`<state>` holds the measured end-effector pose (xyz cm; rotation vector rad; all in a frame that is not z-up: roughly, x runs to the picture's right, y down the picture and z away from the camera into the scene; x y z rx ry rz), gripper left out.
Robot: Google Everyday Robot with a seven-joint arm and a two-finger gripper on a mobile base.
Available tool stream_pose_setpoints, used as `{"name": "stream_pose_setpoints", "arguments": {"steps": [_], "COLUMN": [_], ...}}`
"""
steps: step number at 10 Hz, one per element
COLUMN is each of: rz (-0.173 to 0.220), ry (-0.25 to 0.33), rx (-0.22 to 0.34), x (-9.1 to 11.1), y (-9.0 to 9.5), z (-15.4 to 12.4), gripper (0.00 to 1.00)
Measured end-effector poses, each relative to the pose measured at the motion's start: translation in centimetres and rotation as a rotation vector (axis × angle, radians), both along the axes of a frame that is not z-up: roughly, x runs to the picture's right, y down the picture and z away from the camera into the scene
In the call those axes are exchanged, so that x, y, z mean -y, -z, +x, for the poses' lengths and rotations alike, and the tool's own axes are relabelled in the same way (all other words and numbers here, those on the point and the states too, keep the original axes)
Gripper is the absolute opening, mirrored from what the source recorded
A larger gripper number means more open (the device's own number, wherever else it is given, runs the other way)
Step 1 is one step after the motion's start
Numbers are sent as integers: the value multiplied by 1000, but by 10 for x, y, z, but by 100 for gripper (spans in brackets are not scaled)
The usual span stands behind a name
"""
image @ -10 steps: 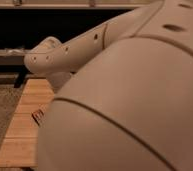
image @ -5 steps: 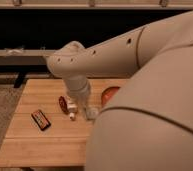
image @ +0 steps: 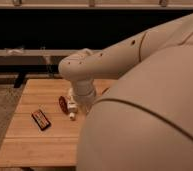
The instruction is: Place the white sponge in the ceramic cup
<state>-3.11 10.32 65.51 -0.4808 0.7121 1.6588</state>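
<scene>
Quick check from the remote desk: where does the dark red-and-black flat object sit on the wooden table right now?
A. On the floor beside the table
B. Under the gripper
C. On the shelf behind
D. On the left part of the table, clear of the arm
D: the dark red-and-black flat object lies on the left part of the wooden table, apart from the gripper, which hangs below the arm near the table's middle.

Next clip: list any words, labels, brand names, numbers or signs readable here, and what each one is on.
None can be read.
The dark red-and-black flat object on the wooden table has a patterned face, too blurred to tell if it carries text.
The robot arm shows only small dark dots, no lettering.
The gripper hangs low over the table; no markings legible.
</scene>
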Motion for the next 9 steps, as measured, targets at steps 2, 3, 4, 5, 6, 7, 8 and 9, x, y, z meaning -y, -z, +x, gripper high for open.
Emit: {"name": "stream_pose_setpoints", "arguments": {"steps": [2,3,4,5,6,7,8,9], "rz": [-15,-18,-19,-20,-17,-14,-9,-4], "ry": [-23,-37,-48,-54,-63,-66,-69,-72], "rx": [-3,-4,-6,-9,-7,-6,-3,0], "x": [-5,-6,-6,-6,-5,-5,-4,-3], "y": [-4,-6,-7,-8,-10,-11,-12,-13], "z": [5,8,12,15,17,19,20,20], "gripper": [47,57,67,75,80,80,80,80]}}
